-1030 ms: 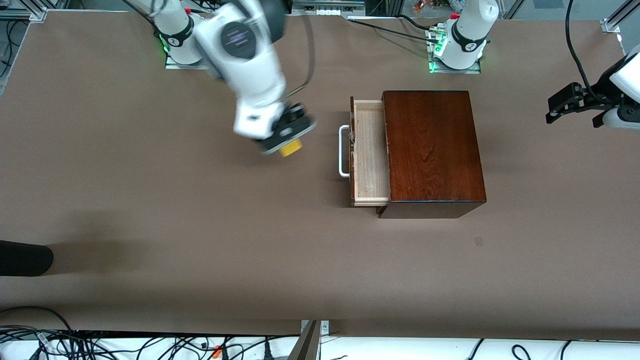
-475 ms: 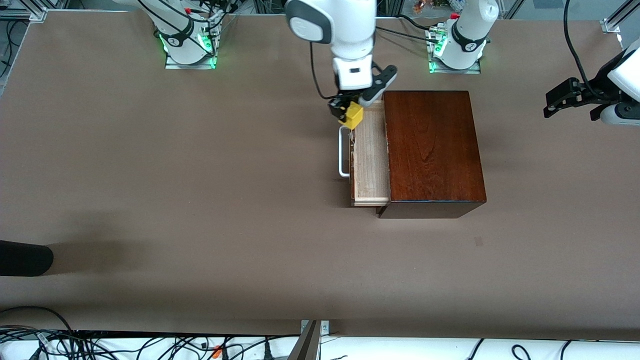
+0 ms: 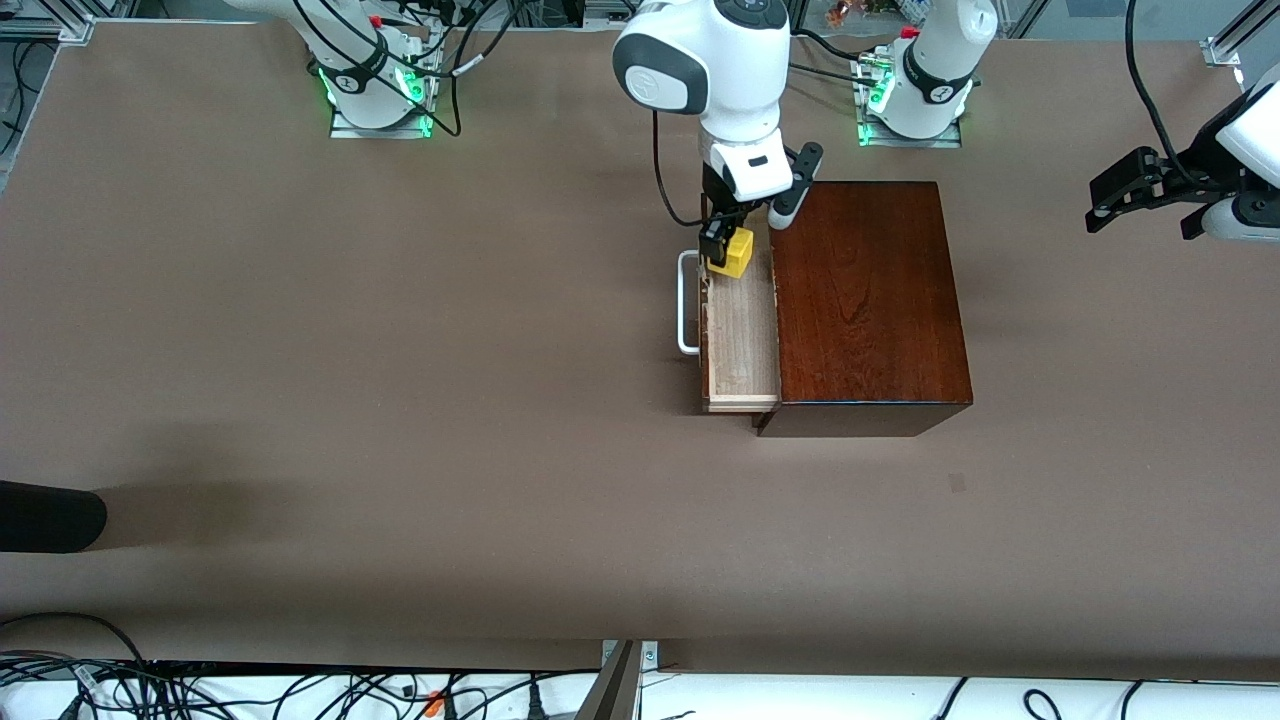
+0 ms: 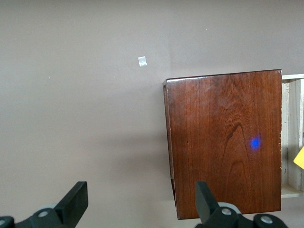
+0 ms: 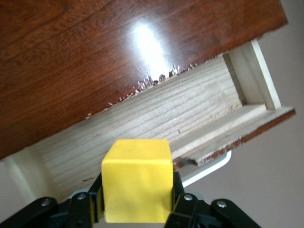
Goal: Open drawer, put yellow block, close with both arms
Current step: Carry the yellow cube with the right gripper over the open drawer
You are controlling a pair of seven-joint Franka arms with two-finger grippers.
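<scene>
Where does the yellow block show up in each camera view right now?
Front view: yellow block, held in the right gripper over the open drawer.
Left wrist view: only a yellow corner at the picture's edge.
Right wrist view: large, in the foreground.
Shared landmark: mahogany box.

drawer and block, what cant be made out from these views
- Drawer: its inner part is hidden under the box in every view.
- Yellow block: the underside is unseen; the right gripper covers its sides.
- Left gripper: finger bases cut off by the left wrist view's edge.
</scene>
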